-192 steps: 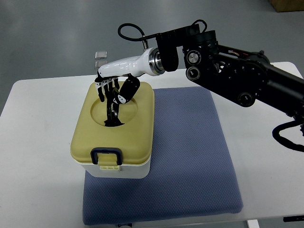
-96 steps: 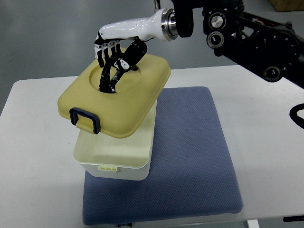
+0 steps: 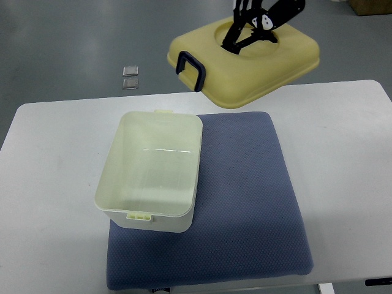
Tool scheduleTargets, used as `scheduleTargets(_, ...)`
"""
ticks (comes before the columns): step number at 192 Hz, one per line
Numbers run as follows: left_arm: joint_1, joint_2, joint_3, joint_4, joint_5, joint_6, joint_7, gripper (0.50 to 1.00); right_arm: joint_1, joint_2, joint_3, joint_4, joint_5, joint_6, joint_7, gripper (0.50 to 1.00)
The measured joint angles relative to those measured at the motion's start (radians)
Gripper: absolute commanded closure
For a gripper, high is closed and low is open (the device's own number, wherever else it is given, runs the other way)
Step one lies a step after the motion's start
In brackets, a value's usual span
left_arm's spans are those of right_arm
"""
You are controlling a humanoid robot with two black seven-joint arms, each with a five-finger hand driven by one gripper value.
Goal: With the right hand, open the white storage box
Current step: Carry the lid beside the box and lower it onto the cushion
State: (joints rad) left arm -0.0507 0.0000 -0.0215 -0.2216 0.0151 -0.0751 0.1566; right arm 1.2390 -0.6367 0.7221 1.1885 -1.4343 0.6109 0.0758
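The white storage box (image 3: 153, 222) stands open and looks empty, on the left part of a blue mat (image 3: 245, 202). Its yellow lid (image 3: 269, 67), with a dark blue handle (image 3: 190, 68), hangs tilted in the air at the top of the view, up and to the right of the box. My right hand (image 3: 254, 27) is partly cut off by the top edge. Its dark fingers (image 3: 242, 35) grip inside the round recess of the lid. The left arm is out of view.
The mat lies on a white table (image 3: 49, 184). Two small square objects (image 3: 130, 78) lie on the grey floor beyond the table's far edge.
My right hand lifted the lid off the box, then carried it up and to the right. The box stayed in place and now stands open.
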Motion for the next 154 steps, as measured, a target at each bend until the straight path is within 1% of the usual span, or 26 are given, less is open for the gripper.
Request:
scheduleTargets(35, 0.0, 0.0, 0.0, -0.002, 0.0, 0.0, 0.0, 0.5, -0.1, -0.106, -0.003, -0.001, 0.0, 0.0, 0.008, 1.0)
scheduleTargets(68, 0.0, 0.0, 0.0, -0.002, 0.0, 0.0, 0.0, 0.5, -0.183, -0.154, -0.009, -0.006, -0.001, 0.0, 0.016, 1.0)
scheduleTargets(116, 0.0, 0.0, 0.001, -0.001, 0.0, 0.0, 0.0, 0.5, -0.269, -0.158, -0.016, -0.016, -0.005, 0.0, 0.025, 1.0)
scheduleTargets(154, 0.0, 0.0, 0.001, -0.001, 0.0, 0.0, 0.0, 0.5, -0.342, -0.11, -0.021, -0.017, -0.013, 0.0, 0.025, 1.0)
